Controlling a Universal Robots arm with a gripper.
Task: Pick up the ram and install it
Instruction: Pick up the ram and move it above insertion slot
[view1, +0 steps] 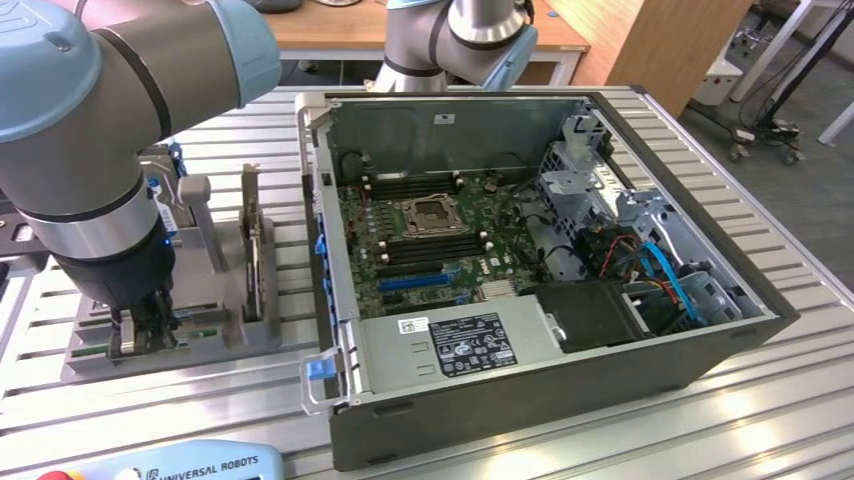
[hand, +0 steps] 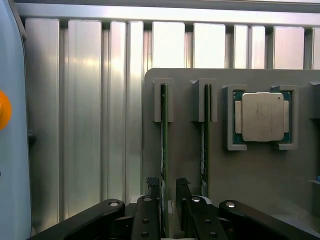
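The gripper (hand: 167, 192) hangs low over the grey holder (hand: 185, 165), its fingers (hand: 154, 187) parted, one on each side of the ram (hand: 163, 145); we judge the claw open and not yet clamped, since a gap shows beside the stick. The ram stands on edge in a narrow slot, which keeps its thin upper edge free for fingers to straddle. A second stick (hand: 205, 145) stands just beside it in its own slot, and a CPU (hand: 262, 116) lies flat in a pocket. We see the holder towards the exterior view's left, beside the open case (view1: 534, 400), presumably so parts sit near the board (view1: 427, 230)
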